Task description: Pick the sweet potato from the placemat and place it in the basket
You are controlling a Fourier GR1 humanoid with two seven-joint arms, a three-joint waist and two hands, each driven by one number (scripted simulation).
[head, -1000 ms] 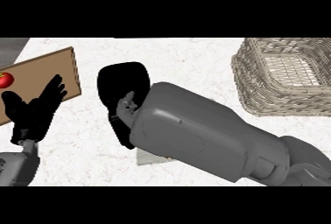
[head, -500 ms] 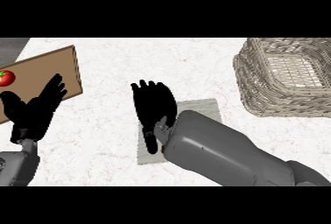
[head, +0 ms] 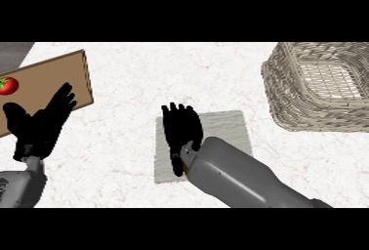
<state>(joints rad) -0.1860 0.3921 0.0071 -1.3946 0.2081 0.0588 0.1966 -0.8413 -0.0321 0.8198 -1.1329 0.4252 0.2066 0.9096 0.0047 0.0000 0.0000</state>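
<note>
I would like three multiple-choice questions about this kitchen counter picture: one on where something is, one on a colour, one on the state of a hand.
1. Where is the basket?
A. at the upper right of the counter
B. on the wooden board
C. under the left hand

2. What colour is the tomato on the wooden board?
A. green
B. red
C. yellow

3. How is the right hand now?
A. curled round the basket's rim
B. resting on the wooden board
C. over the grey placemat, fingers straight

Answers:
1 A, the woven basket sits at the view's upper right.
2 B, the tomato at the left edge is red.
3 C, the hand lies flat above the placemat's left part; a bit of the sweet potato shows under the palm near the wrist.
</note>
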